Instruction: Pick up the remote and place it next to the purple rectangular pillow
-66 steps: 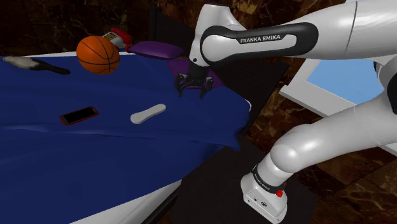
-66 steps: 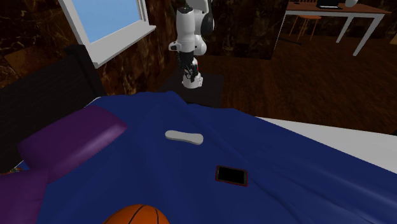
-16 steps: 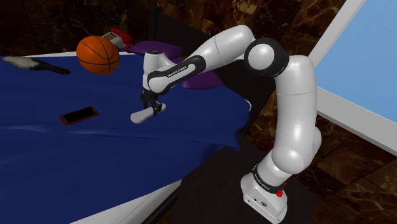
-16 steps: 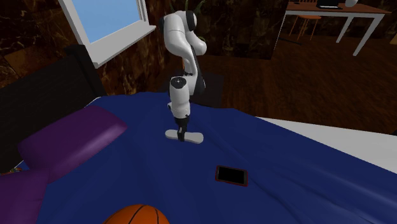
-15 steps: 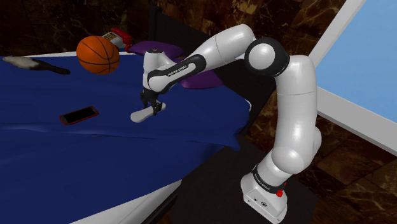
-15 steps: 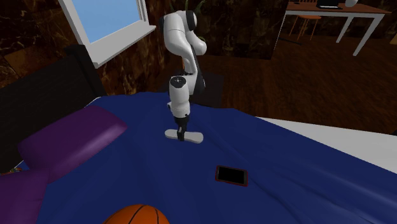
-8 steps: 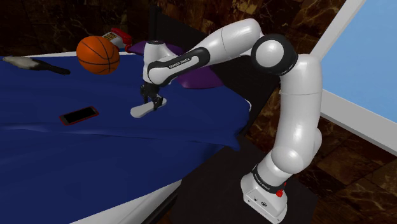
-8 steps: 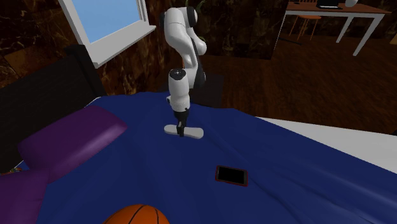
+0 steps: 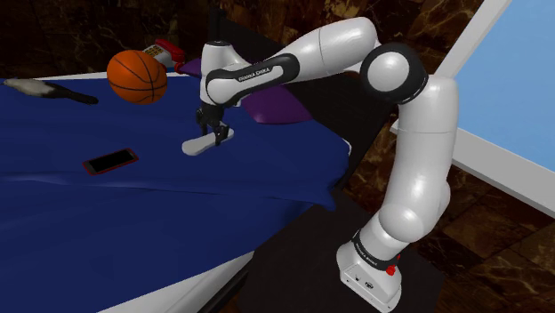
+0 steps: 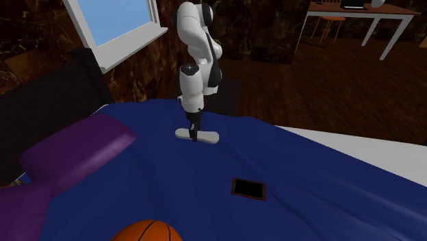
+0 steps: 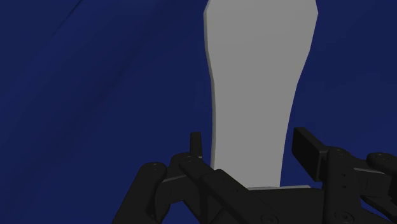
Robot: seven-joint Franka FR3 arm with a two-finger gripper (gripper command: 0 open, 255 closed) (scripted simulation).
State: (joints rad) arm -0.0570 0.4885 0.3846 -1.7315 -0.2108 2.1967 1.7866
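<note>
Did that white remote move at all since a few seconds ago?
Yes. The remote, gripped by the end effector, has risen away from the phone, toward the pillow.

The shoulder camera is looking down from beside the stand (image 9: 293, 267) across the blue bed (image 9: 133, 231) toward the basketball (image 9: 137, 76). The second exterior camera is facing the arm (image 10: 195, 75) from the opposite side, low near the basketball. These 2 views are sharing the bed, phone (image 9: 110, 161) and remote (image 9: 194, 146). The wrist camera is looking down along the hand (image 11: 251, 143), close over the remote.
</note>
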